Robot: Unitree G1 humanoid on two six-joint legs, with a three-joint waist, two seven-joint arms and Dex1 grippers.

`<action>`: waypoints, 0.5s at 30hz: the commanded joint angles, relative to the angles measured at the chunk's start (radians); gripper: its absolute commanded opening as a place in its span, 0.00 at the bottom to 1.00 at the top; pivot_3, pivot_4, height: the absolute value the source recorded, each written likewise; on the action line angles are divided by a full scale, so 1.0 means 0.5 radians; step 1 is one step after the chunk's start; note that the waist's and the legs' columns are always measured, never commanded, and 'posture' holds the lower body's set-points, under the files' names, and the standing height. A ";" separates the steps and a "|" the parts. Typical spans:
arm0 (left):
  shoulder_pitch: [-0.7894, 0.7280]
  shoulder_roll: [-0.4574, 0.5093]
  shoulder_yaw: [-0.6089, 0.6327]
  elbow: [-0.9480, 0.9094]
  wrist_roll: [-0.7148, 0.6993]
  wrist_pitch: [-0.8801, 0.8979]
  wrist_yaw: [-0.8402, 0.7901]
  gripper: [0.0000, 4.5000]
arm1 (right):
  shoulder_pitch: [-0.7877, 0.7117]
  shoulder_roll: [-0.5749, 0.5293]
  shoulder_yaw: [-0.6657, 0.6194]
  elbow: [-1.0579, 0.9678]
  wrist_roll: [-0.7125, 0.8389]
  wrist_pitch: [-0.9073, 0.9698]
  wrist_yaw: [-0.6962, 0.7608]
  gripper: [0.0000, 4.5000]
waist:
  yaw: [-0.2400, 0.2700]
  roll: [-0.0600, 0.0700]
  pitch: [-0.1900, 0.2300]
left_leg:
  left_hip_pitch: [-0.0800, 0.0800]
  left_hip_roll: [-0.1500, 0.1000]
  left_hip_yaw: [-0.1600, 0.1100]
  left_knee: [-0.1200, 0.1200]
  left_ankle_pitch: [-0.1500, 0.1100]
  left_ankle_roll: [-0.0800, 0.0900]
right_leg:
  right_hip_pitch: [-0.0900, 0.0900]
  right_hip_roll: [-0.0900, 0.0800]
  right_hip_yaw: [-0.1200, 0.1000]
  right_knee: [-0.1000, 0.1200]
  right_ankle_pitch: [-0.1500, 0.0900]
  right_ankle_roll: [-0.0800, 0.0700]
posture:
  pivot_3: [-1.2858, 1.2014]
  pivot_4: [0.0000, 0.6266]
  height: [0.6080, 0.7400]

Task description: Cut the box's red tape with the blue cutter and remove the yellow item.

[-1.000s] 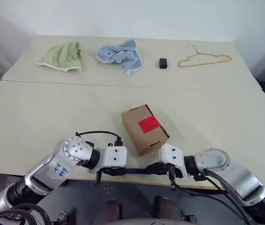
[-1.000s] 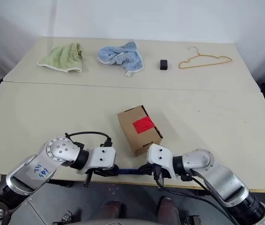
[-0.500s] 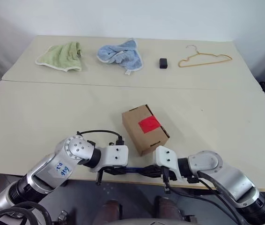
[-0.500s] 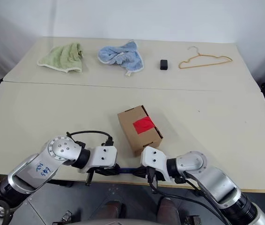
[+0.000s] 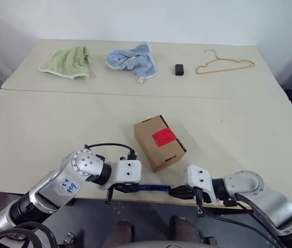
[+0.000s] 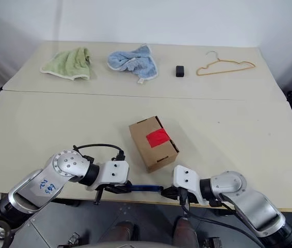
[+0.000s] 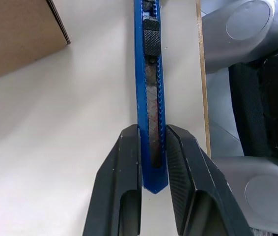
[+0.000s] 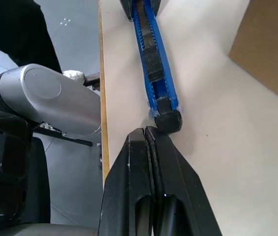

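The brown box (image 5: 155, 147) stands on the near table with the red tape (image 5: 164, 137) across its top seam, flaps shut. At the table's front edge, just in front of the box, my left gripper (image 5: 129, 188) is shut on the blue cutter (image 5: 151, 187). The left wrist view has both fingers (image 7: 124, 167) clamped on the cutter's (image 7: 146, 73) nose. My right gripper (image 5: 180, 192) is shut and empty. Its joined fingertips (image 8: 146, 132) sit right beside the cutter's black end (image 8: 168, 120). The yellow item is hidden.
On the far table lie a green towel (image 5: 67, 62), a blue towel (image 5: 132, 59), a small black block (image 5: 179, 69) and a tan wire hanger (image 5: 224, 64). Both grippers work right at the table's front edge (image 8: 101, 98).
My right gripper has drawn back to the right, off the cutter's end, after first moving in closer along it. The left gripper and the cutter have stayed put.
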 commanded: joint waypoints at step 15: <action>-0.023 0.011 -0.064 -0.037 -0.006 0.038 0.004 0.10 | -0.218 0.096 0.058 -0.079 0.132 0.183 -0.063 0.01 | 0.001 0.000 0.000 | -0.001 0.000 0.000 0.000 0.000 0.000 | 0.000 0.000 0.000 0.000 0.000 0.000 | 0.52 0.24 1.00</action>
